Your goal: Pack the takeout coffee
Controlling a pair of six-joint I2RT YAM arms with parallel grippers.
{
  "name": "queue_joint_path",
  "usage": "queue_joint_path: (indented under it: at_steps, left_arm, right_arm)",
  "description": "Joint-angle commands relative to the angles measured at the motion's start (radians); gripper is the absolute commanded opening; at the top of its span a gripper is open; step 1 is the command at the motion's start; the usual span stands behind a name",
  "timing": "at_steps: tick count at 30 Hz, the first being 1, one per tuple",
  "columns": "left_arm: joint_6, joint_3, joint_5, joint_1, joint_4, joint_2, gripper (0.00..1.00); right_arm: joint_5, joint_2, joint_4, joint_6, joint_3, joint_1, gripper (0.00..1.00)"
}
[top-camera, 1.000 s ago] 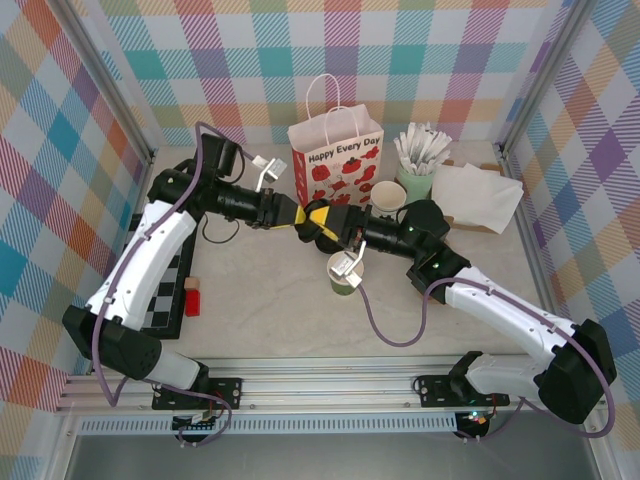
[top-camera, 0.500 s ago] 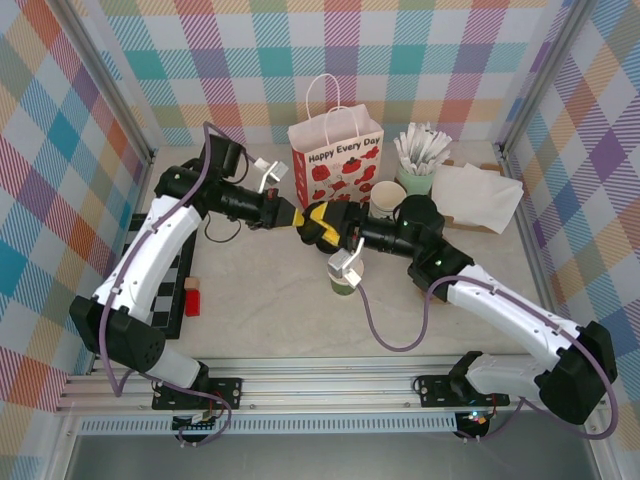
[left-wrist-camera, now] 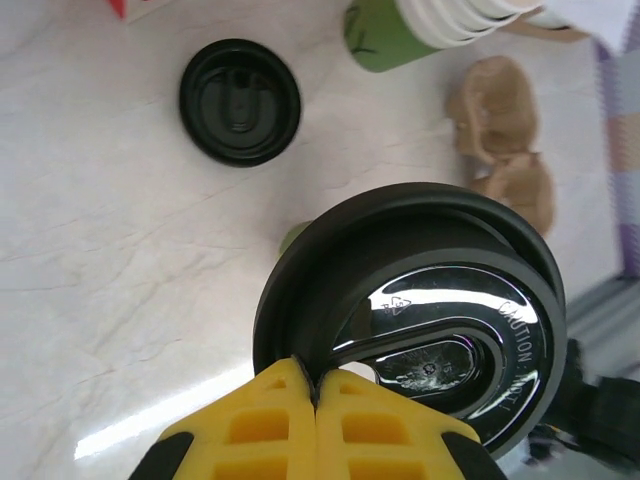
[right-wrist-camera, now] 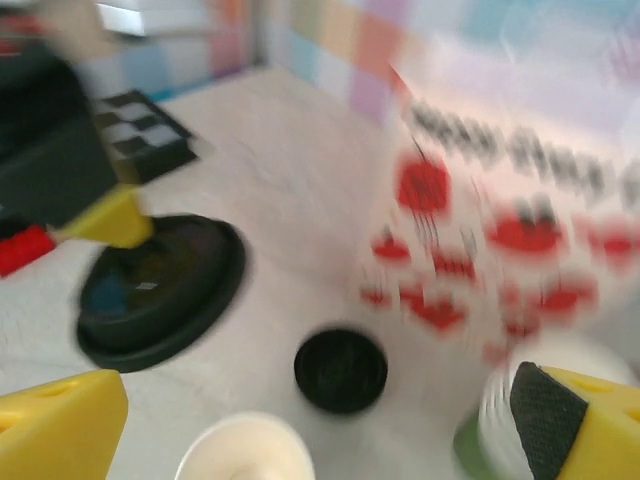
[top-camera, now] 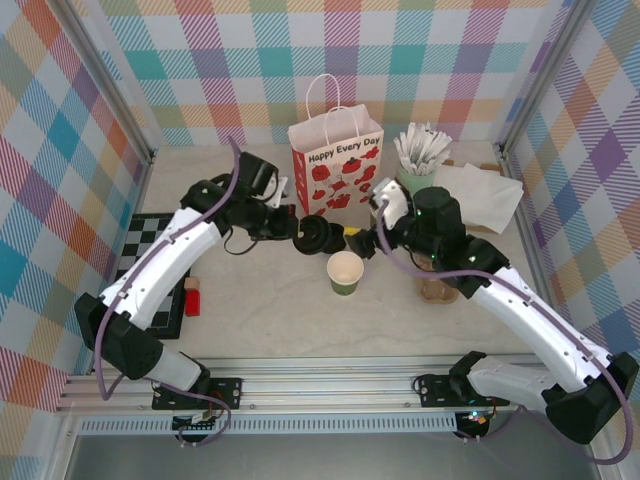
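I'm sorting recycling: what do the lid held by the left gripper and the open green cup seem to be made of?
The held lid looks like glossy black moulded plastic: it shows bright glare and embossed lettering. The green cup looks like matte paper, cream inside and without shine; whether it has a lining can't be told.

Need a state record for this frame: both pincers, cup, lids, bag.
left pincer: shut on the rim of the black lid
right pincer: open, nothing between its fingers
green cup: upright on the table, lidless, outside the bag
spare lid: flat on the table
paper bag: upright behind the cup
task status: cup not yet lidded or packed
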Motion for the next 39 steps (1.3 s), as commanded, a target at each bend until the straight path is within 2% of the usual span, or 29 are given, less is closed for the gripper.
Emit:
queue_joint_path:
  at_steps: [1,3,5,12,16,22,30,39]
  left_arm:
    - [-0.124,0.014,-0.221,-0.081,-0.053,0.008,0.0]
    - [-0.158,0.028,-0.256,-0.13,-0.068,0.04,0.0]
    - [-0.174,0.04,-0.279,-0.169,-0.067,0.071,0.0]
    - [-0.194,0.083,-0.263,-0.246,-0.053,0.206,0.0]
    - [-0.193,0.089,-0.241,-0.258,-0.035,0.252,0.0]
    - [-0.184,0.093,-0.233,-0.258,-0.038,0.282,0.0]
    - [-0.172,0.103,-0.212,-0.258,-0.02,0.314,0.0]
    - [-0.171,0.098,-0.193,-0.258,-0.015,0.334,0.0]
  right_arm:
    - [0.001,-0.028,-0.135,0.6,-0.071,-0.08,1.0]
    - [-0.141,-0.049,-0.082,0.757,-0.152,-0.138,1.0]
    - [-0.222,-0.047,-0.056,0.832,-0.211,-0.165,1.0]
    - [-0.443,0.005,0.089,0.883,-0.325,-0.17,0.91]
    - [-0.465,0.039,0.093,0.874,-0.344,-0.17,0.86]
    - [-0.407,0.039,0.096,0.867,-0.387,-0.17,0.77]
    - [-0.498,0.107,0.194,0.879,-0.413,-0.17,0.69]
    - [-0.512,0.139,0.245,0.872,-0.427,-0.17,0.61]
